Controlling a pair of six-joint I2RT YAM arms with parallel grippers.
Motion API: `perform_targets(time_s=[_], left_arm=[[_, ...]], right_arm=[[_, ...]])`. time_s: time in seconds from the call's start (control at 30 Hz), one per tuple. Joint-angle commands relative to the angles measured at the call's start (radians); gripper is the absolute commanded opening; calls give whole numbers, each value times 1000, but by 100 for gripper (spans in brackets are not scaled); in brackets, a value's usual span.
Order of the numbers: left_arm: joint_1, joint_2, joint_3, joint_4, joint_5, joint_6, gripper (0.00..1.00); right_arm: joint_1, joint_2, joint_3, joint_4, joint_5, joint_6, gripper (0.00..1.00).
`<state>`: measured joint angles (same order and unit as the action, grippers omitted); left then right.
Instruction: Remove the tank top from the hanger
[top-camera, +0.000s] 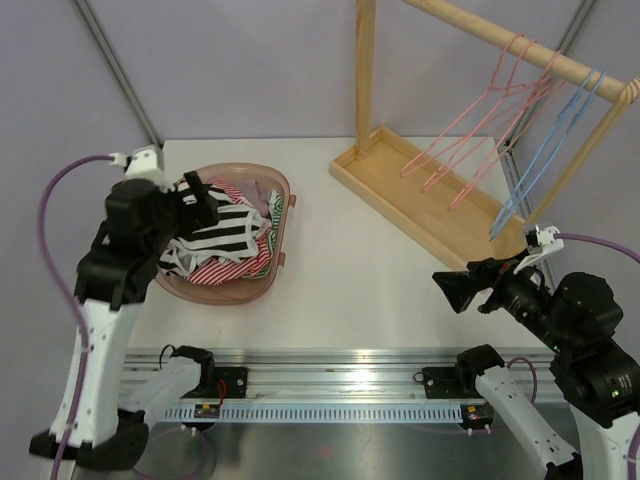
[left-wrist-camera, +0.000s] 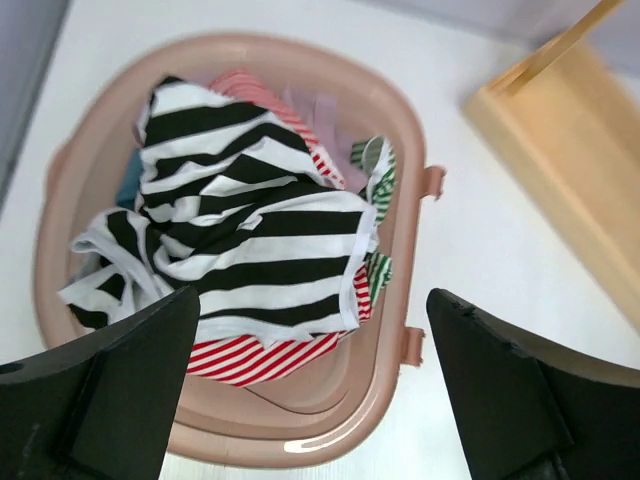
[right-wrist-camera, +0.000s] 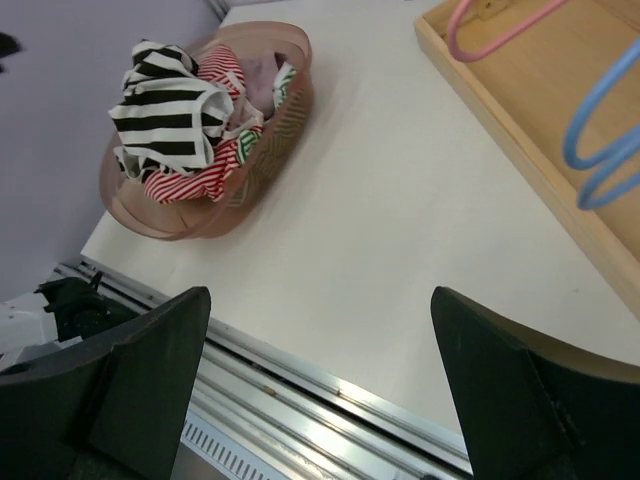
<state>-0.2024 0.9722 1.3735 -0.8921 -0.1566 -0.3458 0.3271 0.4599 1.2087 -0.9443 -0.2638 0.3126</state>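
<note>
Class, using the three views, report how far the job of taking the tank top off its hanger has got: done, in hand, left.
Done, it seems: the pink hangers and blue hangers on the rack hang bare, and a black-and-white striped top lies uppermost in the basket. In hand: nothing; the left gripper is open above the basket, the right gripper open over the table. Left: apparently nothing visible.
</note>
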Motion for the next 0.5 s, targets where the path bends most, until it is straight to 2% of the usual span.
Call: perform_targets(time_s=[0.0, 0.2, 0.4, 0.47], left_arm=[[-2, -170, 2, -57, -7, 71, 99], [-12, -394, -25, -218, -134, 94, 99], [-23, -584, -89, -269, -149, 126, 99], [-29, -645, -97, -297, -115, 162, 99]], right_arm=[[4, 26, 64, -51, 167, -29, 100], [3, 86, 169, -166, 299, -87, 99], [3, 105, 248, -267, 507, -142, 99], [4, 103, 253, -283, 560, -155, 99]])
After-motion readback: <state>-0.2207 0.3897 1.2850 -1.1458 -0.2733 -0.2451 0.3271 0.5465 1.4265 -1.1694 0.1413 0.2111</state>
